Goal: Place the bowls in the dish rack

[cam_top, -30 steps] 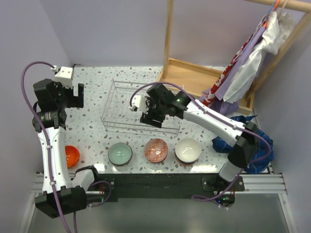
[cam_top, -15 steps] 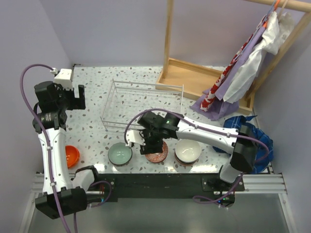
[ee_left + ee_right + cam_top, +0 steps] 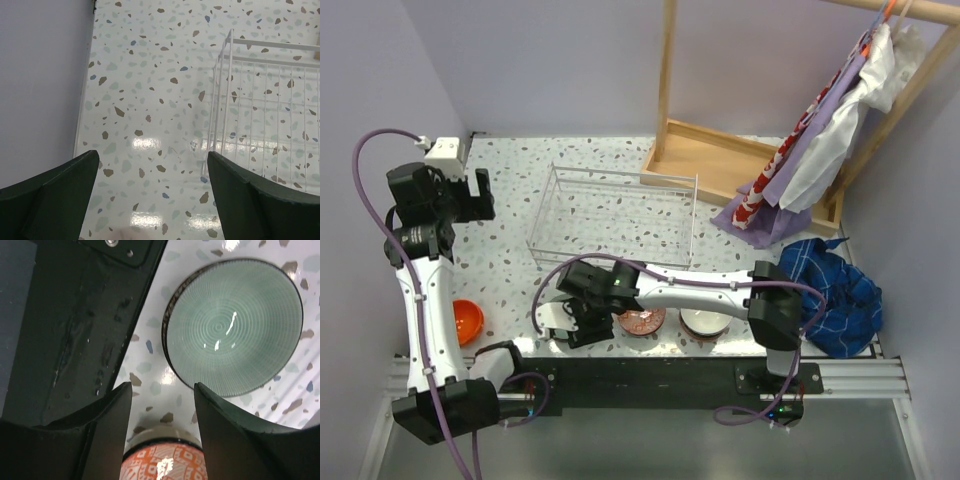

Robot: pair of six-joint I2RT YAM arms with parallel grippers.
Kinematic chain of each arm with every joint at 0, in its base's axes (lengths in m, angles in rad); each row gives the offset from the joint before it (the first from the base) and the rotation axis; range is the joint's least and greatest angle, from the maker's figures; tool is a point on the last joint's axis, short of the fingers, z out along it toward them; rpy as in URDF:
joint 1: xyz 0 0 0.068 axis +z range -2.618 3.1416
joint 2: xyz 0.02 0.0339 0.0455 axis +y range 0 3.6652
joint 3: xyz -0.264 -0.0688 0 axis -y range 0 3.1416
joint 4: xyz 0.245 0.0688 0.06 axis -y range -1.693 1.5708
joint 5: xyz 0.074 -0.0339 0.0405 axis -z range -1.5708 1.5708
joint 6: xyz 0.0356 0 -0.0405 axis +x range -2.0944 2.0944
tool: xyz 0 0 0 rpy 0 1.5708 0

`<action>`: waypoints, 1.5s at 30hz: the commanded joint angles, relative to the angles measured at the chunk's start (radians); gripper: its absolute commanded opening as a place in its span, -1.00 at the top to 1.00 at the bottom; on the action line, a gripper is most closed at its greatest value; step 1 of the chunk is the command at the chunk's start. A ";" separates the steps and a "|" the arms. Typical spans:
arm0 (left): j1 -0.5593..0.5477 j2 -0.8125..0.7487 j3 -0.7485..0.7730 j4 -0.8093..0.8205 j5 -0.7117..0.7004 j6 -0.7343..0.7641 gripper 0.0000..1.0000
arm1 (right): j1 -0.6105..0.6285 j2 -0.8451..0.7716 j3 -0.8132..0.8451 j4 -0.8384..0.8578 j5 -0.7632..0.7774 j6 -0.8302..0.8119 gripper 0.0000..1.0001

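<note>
The wire dish rack (image 3: 615, 222) (image 3: 265, 100) stands empty at mid-table. Along the near edge sit a red-patterned bowl (image 3: 642, 320) and a white bowl (image 3: 705, 322); a plain orange bowl (image 3: 467, 320) lies at the far left. My right gripper (image 3: 582, 322) (image 3: 162, 387) hangs open low over the near edge and covers the pale green bowl in the top view. In the right wrist view the pale green bowl (image 3: 235, 327) lies just beyond the fingertips and the red-patterned bowl (image 3: 165, 462) shows between the fingers' bases. My left gripper (image 3: 478, 195) (image 3: 152, 155) is open and empty above bare table left of the rack.
A wooden frame (image 3: 720, 150) stands at the back right with clothes (image 3: 820, 130) hanging over it. A blue cloth (image 3: 830, 290) lies at the right edge. The black rail (image 3: 650, 375) (image 3: 75, 315) runs along the near edge, close to my right gripper.
My right arm swung from over the rack down to the near edge and leftward, past the red-patterned bowl to the pale green one; its jaws narrowed somewhat. The left arm barely shifted.
</note>
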 commanded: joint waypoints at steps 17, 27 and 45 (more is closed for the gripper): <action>0.040 -0.016 0.020 0.044 0.069 -0.066 -0.89 | 0.024 0.088 0.061 0.091 0.008 0.076 0.10; 0.043 0.004 0.023 0.049 0.081 -0.079 -0.90 | 0.021 0.118 0.083 0.110 0.039 0.083 0.39; 0.047 -0.011 -0.006 0.059 0.113 -0.091 -0.89 | 0.021 0.101 0.117 0.051 0.060 0.090 0.82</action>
